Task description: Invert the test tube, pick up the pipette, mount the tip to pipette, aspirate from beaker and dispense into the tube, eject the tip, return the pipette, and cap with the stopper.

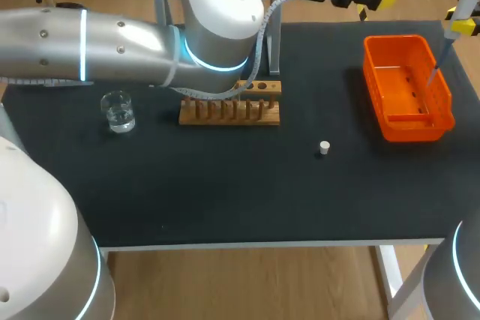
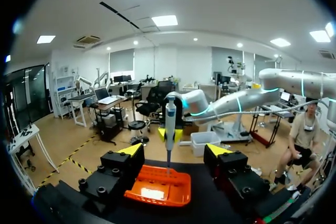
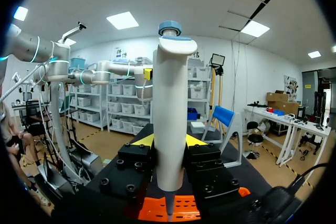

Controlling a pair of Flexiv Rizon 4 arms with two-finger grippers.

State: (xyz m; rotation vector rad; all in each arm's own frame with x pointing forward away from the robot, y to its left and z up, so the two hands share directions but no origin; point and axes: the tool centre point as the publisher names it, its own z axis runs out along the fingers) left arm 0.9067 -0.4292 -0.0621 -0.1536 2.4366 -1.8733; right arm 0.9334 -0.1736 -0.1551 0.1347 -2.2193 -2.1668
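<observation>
the orange bin [image 1: 416,127] lies straight below the pipette [image 1: 463,5], held upright, its thin tip [image 1: 437,69] pointing down into it. the right gripper [image 3: 169,141] is clamped on the pipette's body; the left gripper [image 2: 176,150], fingers apart and empty, hangs nearby.

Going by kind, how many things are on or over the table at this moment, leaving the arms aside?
Beaker: 1
Wooden rack: 1
White stopper: 1
Orange bin: 1
Pipette, in the right gripper over the bin: 1
Stand behind the rack: 1
Total: 6
No test tube shows; the left arm hides part of the rack.
</observation>
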